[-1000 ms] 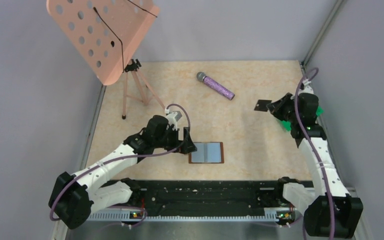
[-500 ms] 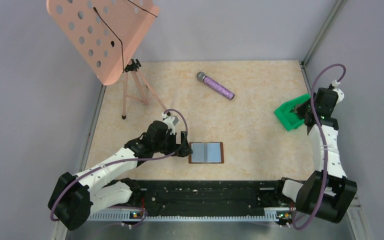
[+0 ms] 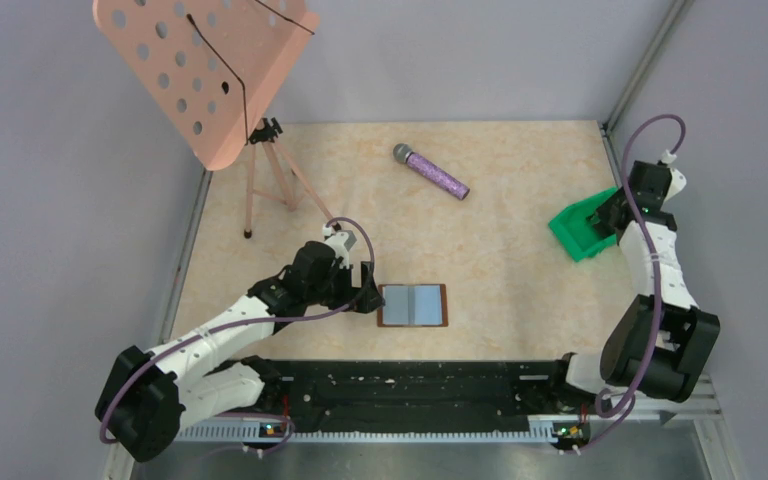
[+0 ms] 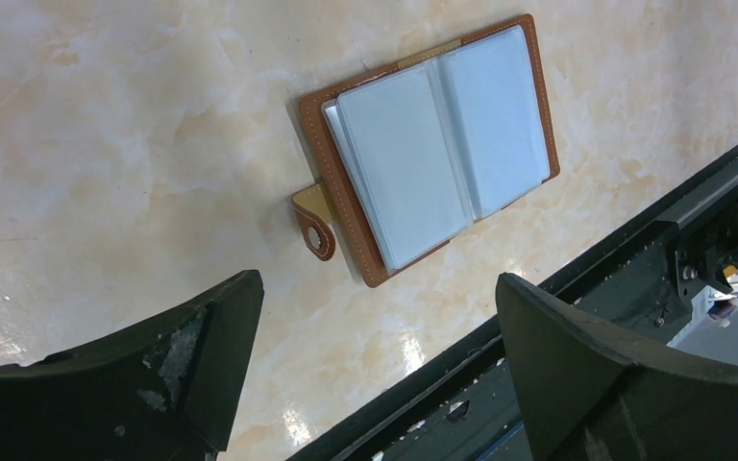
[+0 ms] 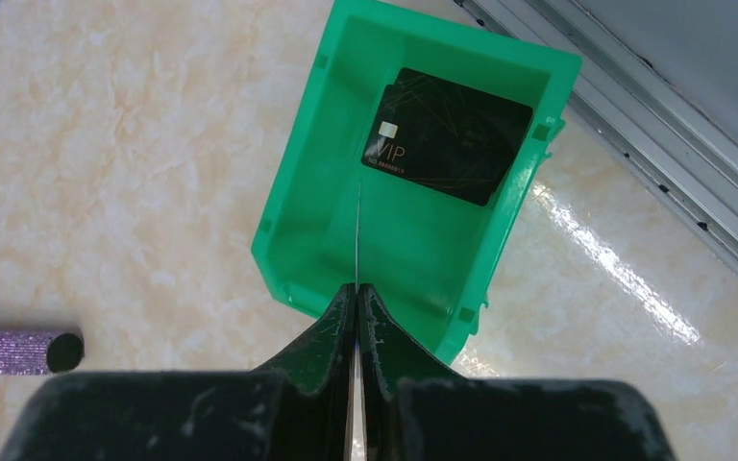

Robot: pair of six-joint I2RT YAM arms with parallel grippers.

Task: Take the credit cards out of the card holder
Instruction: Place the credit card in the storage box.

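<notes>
The brown card holder (image 3: 412, 305) lies open and flat near the table's front edge, its two grey-blue panels (image 4: 432, 144) facing up and its snap tab on the left. My left gripper (image 3: 371, 296) stands open just left of it, its jaws (image 4: 375, 283) wide apart and empty. My right gripper (image 3: 611, 214) hovers over the green bin (image 3: 582, 232) at the far right. It is shut (image 5: 357, 286) on a thin credit card (image 5: 357, 230) seen edge-on, pointing down into the bin (image 5: 394, 250). A black VIP card (image 5: 447, 134) lies flat inside the bin.
A purple glitter microphone (image 3: 430, 172) lies at the back centre; its end (image 5: 19, 351) shows in the right wrist view. A pink perforated music stand (image 3: 205, 70) on a tripod stands at the back left. The black rail (image 3: 410, 395) runs along the near edge, close in front of the card holder.
My right arm has swung right and back, carrying the card from above the table to over the green bin. My left gripper has sunk slightly beside the card holder.
</notes>
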